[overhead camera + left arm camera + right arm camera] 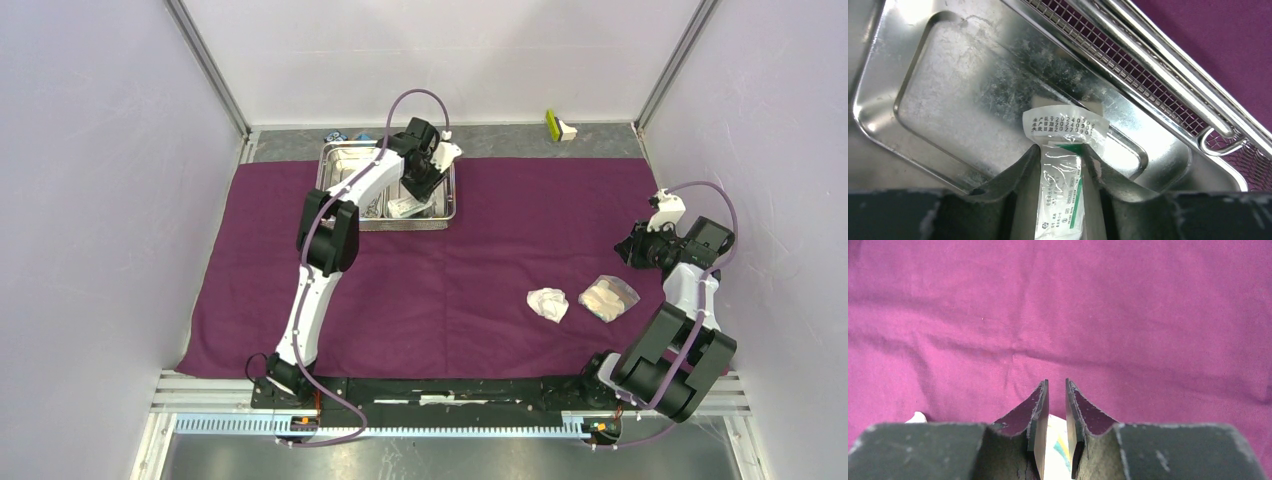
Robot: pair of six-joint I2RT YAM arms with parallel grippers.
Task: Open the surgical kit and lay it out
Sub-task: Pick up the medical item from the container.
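Laying out so far: the purple cloth (pixel 480 260) is open and flat on the table, so that part looks done.
Already out: two white gauze wads (pixel 548 303) lie on the cloth at the near right, side by side and not touching. The right one seems to be in a clear wrap.
Left to do: I think the things in the tray must yet come out onto the cloth.
Tray: the steel tray (pixel 330 160) sits on the far left part of the cloth.
In the tray: a white sealed packet (pixel 1065 125) lies toward the right side. Shiny bits show on the left side, too small to name.
Left claw (pixel 1060 150): down in the tray, its jaws closing on the packet from both sides, not yet holding it.
Right claw (pixel 1056 385): up over the right side of the cloth, jaws nearly together. A white bit shows low in the narrow gap; I cannot tell if it is held.
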